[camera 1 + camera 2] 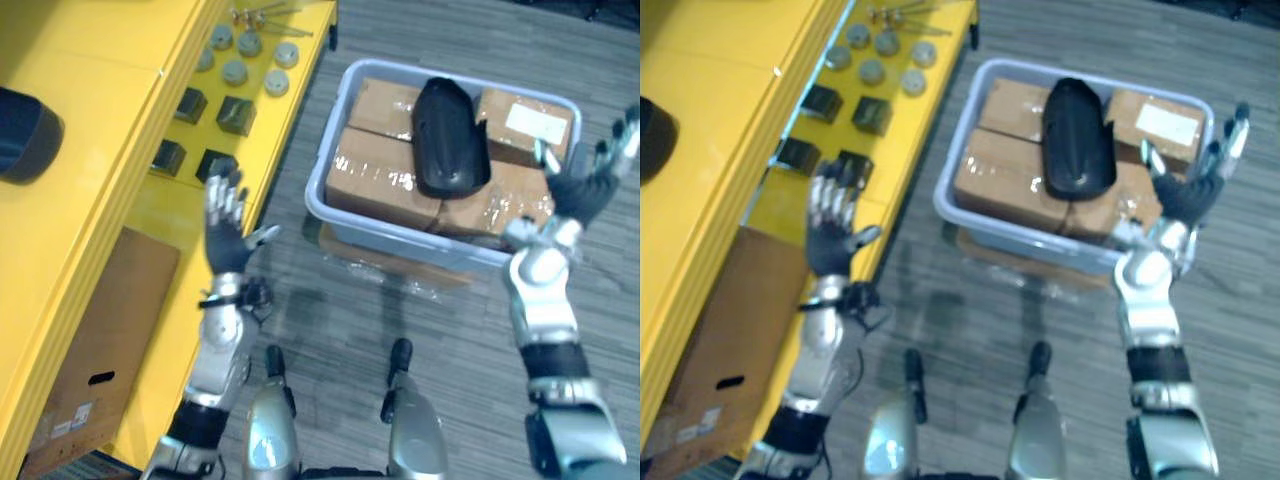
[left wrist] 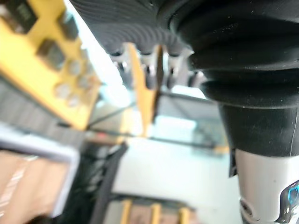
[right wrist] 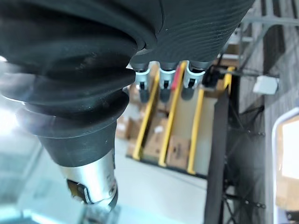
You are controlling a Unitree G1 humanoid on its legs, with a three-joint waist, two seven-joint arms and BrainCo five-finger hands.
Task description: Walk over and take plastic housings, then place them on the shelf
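Note:
A black plastic housing (image 1: 449, 137) lies on top of taped cardboard boxes (image 1: 382, 178) inside a grey bin (image 1: 340, 210) on the floor. My right hand (image 1: 588, 180) is raised at the bin's right corner, fingers spread and straight, holding nothing. My left hand (image 1: 228, 228) is raised near the edge of the yellow shelf (image 1: 130, 110), fingers straight, empty. Another dark housing (image 1: 25, 132) rests on the shelf's upper level at the far left.
The lower yellow shelf carries black cube parts (image 1: 236, 115), grey round discs (image 1: 235, 72) and metal bolts (image 1: 262, 14). A brown cardboard box (image 1: 95, 350) sits under the shelf. Grey wood-pattern floor (image 1: 340, 310) lies between the shelf and the bin.

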